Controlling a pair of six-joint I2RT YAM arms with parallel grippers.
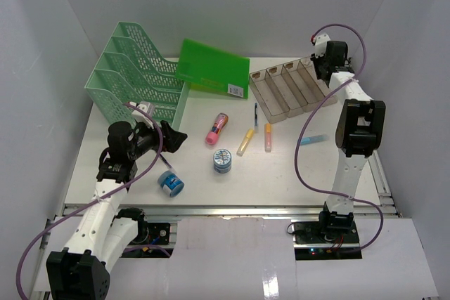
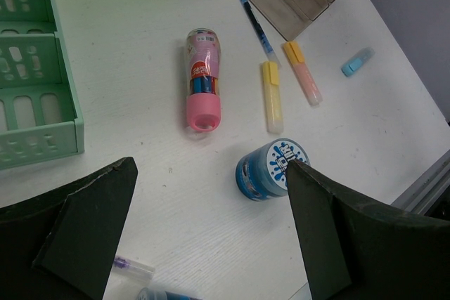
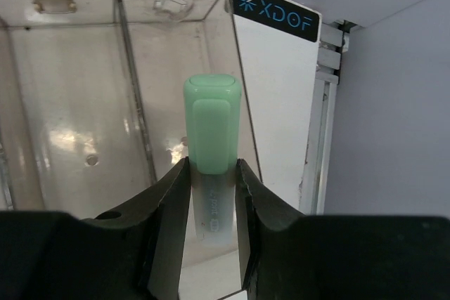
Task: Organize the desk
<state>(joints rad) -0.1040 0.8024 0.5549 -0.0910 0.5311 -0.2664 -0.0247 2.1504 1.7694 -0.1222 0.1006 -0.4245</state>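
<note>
Top external view: the white bench (image 1: pixel 281 173) fills the floor of the enclosure, metal rails along its near and right edges, and the clear compartmented tray (image 1: pixel 259 95) sits on its far right part. Well to the left of the tray stands the mint-green mesh file rack (image 1: pixel 133 75). A green folder (image 1: pixel 213 68) leans between rack and tray, its right edge just beside the tray's left end.

The left hand (image 2: pixel 211 173) hovers far left of the tray and nearer the arm bases, its jaws spread wide with nothing between them. The right hand (image 3: pixel 211 166) is above the tray's right end, jaws narrowed onto the clear barrel of a mint-green highlighter (image 3: pixel 212 114), cap pointing away over the end compartment.

In front of the tray's left end lie a pink-capped clear tube (image 1: pixel 217 129) and a blue round tub (image 1: pixel 222 160) with a printed white lid. A second blue tub (image 1: pixel 171 183) lies farther left, by the left hand. Closer to the tray are a yellow highlighter (image 1: pixel 245 142), an orange highlighter (image 1: pixel 268 137) and a dark pen (image 1: pixel 256 114). A small light-blue piece (image 1: pixel 309 139) lies in front of the tray's right half.
</note>
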